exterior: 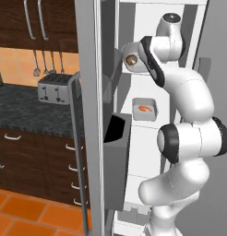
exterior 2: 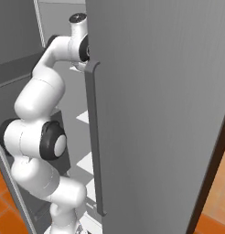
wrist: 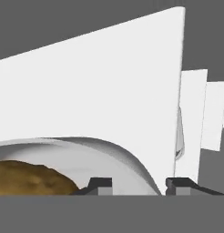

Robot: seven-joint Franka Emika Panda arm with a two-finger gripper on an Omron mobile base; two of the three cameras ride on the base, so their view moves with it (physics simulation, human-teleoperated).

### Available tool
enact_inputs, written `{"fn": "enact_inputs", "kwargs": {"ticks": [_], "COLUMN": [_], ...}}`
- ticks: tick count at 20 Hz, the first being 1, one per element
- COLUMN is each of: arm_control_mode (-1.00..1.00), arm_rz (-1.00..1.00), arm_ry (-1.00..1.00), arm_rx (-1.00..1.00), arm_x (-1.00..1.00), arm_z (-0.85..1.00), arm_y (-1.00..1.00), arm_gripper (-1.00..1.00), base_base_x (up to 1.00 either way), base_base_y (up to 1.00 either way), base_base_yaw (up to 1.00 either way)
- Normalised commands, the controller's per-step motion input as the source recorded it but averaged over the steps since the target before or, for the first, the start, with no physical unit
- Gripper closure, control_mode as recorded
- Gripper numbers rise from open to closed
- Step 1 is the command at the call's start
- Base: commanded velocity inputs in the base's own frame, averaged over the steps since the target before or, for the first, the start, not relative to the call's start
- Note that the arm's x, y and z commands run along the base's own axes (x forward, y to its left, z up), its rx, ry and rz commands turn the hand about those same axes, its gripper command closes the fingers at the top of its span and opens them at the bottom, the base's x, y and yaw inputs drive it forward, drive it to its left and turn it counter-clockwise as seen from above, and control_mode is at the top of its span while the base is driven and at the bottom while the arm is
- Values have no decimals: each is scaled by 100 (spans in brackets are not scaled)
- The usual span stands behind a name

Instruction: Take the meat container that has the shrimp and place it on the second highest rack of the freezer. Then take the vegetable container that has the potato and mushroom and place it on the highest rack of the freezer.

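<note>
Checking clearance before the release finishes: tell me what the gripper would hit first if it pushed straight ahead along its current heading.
Probably the tub's curved white rim, lying between the fingertips just ahead of the gripper; beyond it lies the freezer's white top shelf. Depth is unclear.

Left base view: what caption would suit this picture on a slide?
White robot arm reaching into the open freezer, where a container holding a shrimp sits on a white shelf; a toaster stands on the dark counter.
</note>
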Motion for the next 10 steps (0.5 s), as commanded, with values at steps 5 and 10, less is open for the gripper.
{"fn": "enact_inputs", "kwargs": {"ticks": [5, 10], "arm_control_mode": [-100, -100], "arm_rz": [-29, -25], "arm_ry": [-10, -7], "arm_rx": [0, 0], "arm_x": [1, 0], "arm_z": [-15, -21], "arm_y": [0, 0], "arm_gripper": [100, 100], "base_base_x": [0, 0], "base_base_y": [0, 0], "base_base_yaw": [0, 0]}}
